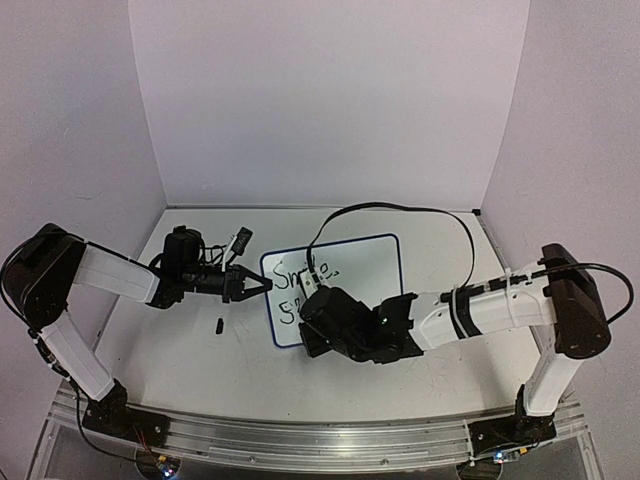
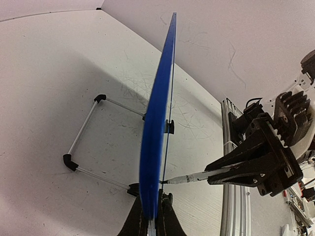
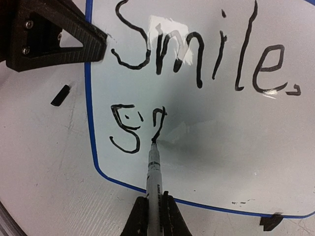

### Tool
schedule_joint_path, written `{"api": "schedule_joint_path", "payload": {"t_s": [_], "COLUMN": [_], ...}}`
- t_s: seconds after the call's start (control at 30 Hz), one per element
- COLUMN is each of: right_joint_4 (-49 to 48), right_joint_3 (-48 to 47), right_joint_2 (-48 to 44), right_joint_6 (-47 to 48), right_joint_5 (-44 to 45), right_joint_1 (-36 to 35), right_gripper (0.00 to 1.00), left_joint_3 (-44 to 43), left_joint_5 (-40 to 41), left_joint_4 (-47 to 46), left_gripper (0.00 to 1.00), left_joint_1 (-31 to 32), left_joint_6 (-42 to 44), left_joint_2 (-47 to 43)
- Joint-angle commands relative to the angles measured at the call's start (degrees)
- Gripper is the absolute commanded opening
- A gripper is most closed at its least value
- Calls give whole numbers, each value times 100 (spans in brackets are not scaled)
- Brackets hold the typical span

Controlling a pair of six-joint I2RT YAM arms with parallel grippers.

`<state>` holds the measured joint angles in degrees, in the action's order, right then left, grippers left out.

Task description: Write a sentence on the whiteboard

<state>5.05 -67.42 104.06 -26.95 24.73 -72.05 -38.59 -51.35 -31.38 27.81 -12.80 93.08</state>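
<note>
Right pincer [image 3: 153, 210] grips the marker [image 3: 154, 167], tip seemingly on the whiteboard [image 3: 221, 147], hidden overhead; left pincer [image 2: 153, 212] clamps its rim.

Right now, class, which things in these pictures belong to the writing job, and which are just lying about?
In the job:
whiteboard
black lettering, "Smile." and a started second line
marker pen, tip on the board, in the right fingers
left fingers, clamping the board's edge

Lying about:
small black piece on the tabletop
faint grey scribbles on the tabletop

Left hand [image 2: 152, 216] and right hand [image 3: 153, 210] both clamped tight, seemingly tip toward tip.
</note>
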Motion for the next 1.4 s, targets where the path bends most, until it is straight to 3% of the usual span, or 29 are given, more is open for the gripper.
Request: {"api": "schedule_joint_path", "payload": {"t_s": [0.0, 0.37, 0.57, 0.7, 0.97, 1.37], "right_joint_4": [138, 385, 412, -427, -448, -153], "right_joint_3": [-101, -68, 1, 157, -175, -249], "right_joint_2": [113, 133, -91, -405, -94, 109], "right_joint_6": [-120, -347, -474, 109, 376, 29], "right_joint_5": [-17, -110, 525, 241, 112, 80], "right_joint_1": [24, 21, 28, 24, 50, 200], "right_gripper": [0, 0, 0, 0, 0, 0], "left_joint_3": [-29, -14, -14, -27, -32, -34], "left_joint_5": [368, 360, 367, 368, 392, 415], "left_joint_4": [336, 336, 340, 341, 343, 357], "left_gripper": [0, 0, 0, 0, 0, 0], "left_joint_1": [40, 40, 40, 42, 40, 40], "left_joint_6": [313, 322, 313, 302, 287, 296], "left_joint_2": [44, 61, 42, 51, 7, 21]}}
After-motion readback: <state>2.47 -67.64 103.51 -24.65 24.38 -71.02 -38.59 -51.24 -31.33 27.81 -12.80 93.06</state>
